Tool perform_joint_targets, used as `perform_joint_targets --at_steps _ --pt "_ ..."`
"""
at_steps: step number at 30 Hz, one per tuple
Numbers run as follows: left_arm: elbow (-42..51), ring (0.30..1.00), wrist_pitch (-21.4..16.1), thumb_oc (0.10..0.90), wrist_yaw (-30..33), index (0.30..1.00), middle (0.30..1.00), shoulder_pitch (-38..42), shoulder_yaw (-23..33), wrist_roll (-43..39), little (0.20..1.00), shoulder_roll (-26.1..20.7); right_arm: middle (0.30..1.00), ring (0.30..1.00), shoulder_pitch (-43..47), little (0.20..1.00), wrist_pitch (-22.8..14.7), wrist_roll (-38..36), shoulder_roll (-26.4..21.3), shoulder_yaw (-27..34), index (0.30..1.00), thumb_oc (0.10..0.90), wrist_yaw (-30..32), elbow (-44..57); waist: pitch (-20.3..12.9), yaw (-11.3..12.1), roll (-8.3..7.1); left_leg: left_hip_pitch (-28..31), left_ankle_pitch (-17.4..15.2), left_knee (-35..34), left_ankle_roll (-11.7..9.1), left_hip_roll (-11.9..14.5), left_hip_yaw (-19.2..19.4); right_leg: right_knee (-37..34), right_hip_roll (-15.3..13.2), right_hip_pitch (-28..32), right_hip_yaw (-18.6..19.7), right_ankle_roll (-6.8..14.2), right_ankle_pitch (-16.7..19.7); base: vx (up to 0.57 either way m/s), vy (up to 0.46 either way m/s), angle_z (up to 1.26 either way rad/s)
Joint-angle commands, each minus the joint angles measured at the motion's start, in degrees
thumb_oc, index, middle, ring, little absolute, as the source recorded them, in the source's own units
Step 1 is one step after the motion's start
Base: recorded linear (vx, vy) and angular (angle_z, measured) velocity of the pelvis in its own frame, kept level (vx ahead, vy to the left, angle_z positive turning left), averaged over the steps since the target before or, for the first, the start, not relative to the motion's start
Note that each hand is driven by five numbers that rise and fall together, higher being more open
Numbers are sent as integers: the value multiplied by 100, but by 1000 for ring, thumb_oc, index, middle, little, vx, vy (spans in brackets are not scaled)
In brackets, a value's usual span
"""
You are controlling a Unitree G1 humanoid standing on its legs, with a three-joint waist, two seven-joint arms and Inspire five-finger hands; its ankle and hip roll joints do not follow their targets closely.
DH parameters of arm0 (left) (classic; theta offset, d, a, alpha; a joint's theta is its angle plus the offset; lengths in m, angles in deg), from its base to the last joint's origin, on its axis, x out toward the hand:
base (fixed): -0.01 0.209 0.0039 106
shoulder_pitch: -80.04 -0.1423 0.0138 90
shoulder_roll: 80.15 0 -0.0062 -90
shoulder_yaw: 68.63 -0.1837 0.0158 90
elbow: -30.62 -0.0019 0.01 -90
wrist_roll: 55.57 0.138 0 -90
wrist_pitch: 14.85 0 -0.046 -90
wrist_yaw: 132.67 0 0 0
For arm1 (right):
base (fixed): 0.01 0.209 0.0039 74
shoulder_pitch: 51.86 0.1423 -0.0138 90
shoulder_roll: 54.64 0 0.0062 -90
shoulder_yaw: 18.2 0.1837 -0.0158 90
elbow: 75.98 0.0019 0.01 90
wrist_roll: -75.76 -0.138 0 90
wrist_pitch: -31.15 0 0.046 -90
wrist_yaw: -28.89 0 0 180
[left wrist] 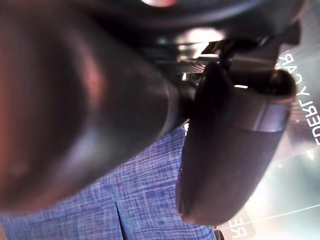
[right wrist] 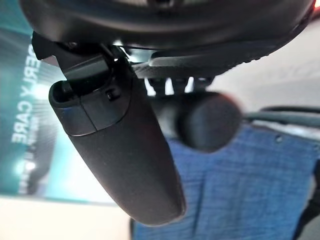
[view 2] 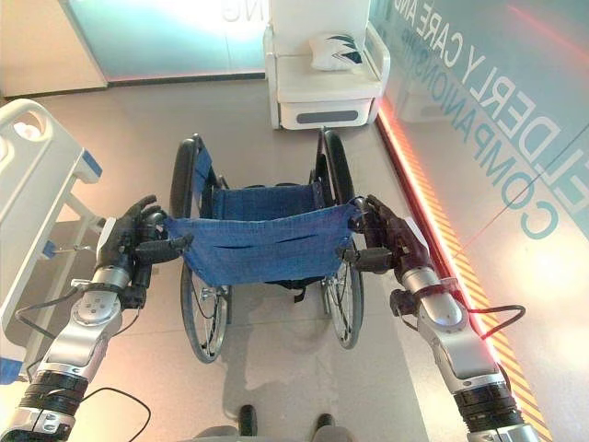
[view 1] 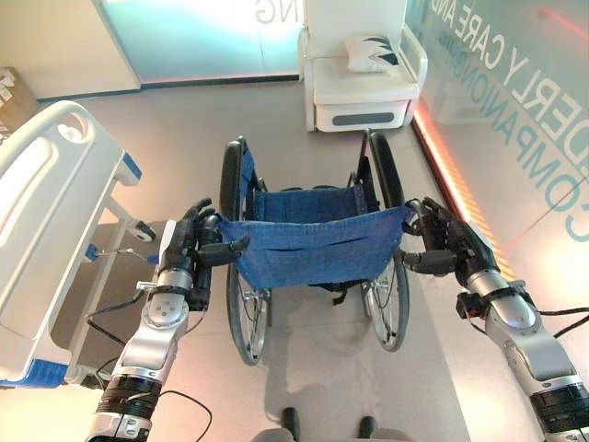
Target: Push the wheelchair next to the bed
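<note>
The bed [view 1: 51, 230] is lying just outside the left hand [view 1: 189, 253]. The wheelchair [view 1: 313, 244] is standing between both hands, facing away from them towards the armchair [view 1: 363, 78] far ahead. Each hand, the right hand [view 1: 442, 241] included, is open at a push handle behind the blue backrest.

The wheelchair [view 1: 313, 244] had blue woven fabric on its back and seat, with black wheels and a black frame. Both hands, left [view 1: 193, 249] and right [view 1: 442, 244], were black on silver-grey arms. The bed [view 1: 46, 230] on the left was white with blue corner trim. The far armchair [view 1: 363, 78] was white, holding a white cushion [view 1: 371, 52] with dark markings. The floor [view 1: 184, 129] was pale beige.
</note>
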Motion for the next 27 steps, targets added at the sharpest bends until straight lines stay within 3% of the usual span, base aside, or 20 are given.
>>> perform_joint_targets --at_steps 1,5,9,18,22,27 --pt "-302 900 33 800 186 900 900 -351 -87 145 900 -321 900 900 328 900 277 1323 -437 307 900 800 57 -76 -52 176 -270 -192 -434 297 378 -417 42 533 178 -598 -50 3 154 -24 -31 0" --pt "-228 900 81 800 324 900 900 -282 -106 204 900 -449 900 900 456 900 794 1945 -705 178 900 800 -110 -261 -20 188 -287 -198 -424 291 372 -410 55 517 180 -593 -60 10 170 0 0 0" --pt "-197 900 290 800 818 900 900 -162 -208 694 900 -609 900 900 744 900 1203 1933 -765 -60 900 800 157 -401 16 251 -298 -208 -424 320 365 -414 14 507 173 -567 -90 2 172 -12 -26 0" --pt "-417 900 1053 800 721 900 900 -46 -408 1217 900 -624 900 900 1572 900 2110 1752 -645 -468 900 800 580 -807 25 489 -326 -245 -426 374 363 -445 -120 451 159 -465 -224 -29 167 6 -39 4" --pt "-594 900 1299 800 591 900 900 -23 -520 1511 900 -643 900 900 2033 900 2894 2124 -712 -705 900 800 79 -1118 9 573 -341 -259 -418 377 354 -452 -142 465 156 -456 -287 -47 150 5 -31 6" --pt "-593 900 1452 800 565 900 900 26 -577 1822 900 -838 900 900 2347 900 3846 2859 -925 -1055 900 800 -1195 -1707 7 675 -360 -260 -391 365 344 -446 -159 504 128 -440 -384 -61 132 2 -25 7"
